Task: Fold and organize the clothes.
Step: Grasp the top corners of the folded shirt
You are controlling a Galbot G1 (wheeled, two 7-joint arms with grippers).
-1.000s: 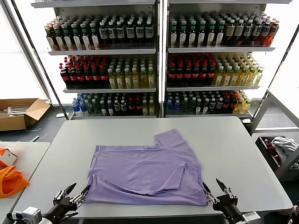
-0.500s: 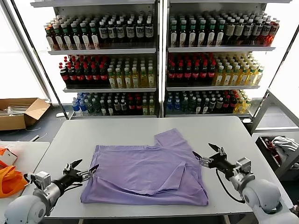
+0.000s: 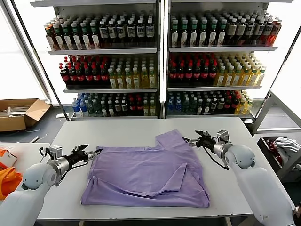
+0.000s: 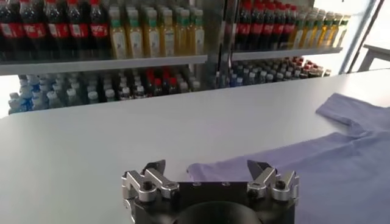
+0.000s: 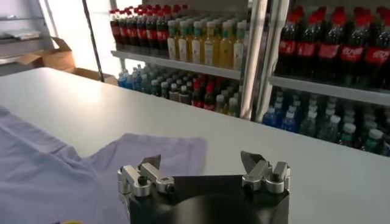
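The clothes are one lavender T-shirt (image 3: 146,172), lying partly folded on the grey table (image 3: 117,132), with one sleeve (image 3: 171,140) sticking out toward the far side. My left gripper (image 3: 93,150) hovers open at the shirt's far left corner. In the left wrist view that corner of the shirt (image 4: 304,164) lies just ahead of the left gripper (image 4: 207,165), between its spread fingers. My right gripper (image 3: 190,136) is open just right of the sleeve. In the right wrist view the sleeve (image 5: 164,149) lies in front of the right gripper (image 5: 201,161). Neither gripper holds anything.
Tall shelves of bottles (image 3: 160,61) stand behind the table. On the left are a cardboard box (image 3: 19,113) on the floor and an orange bag (image 3: 9,181) on a side table. A white-grey cloth bundle (image 3: 287,146) lies in a bin at the right.
Both arms have swung from the table's near edge up along the shirt's sides to its far corners. Both grippers have opened a little wider.
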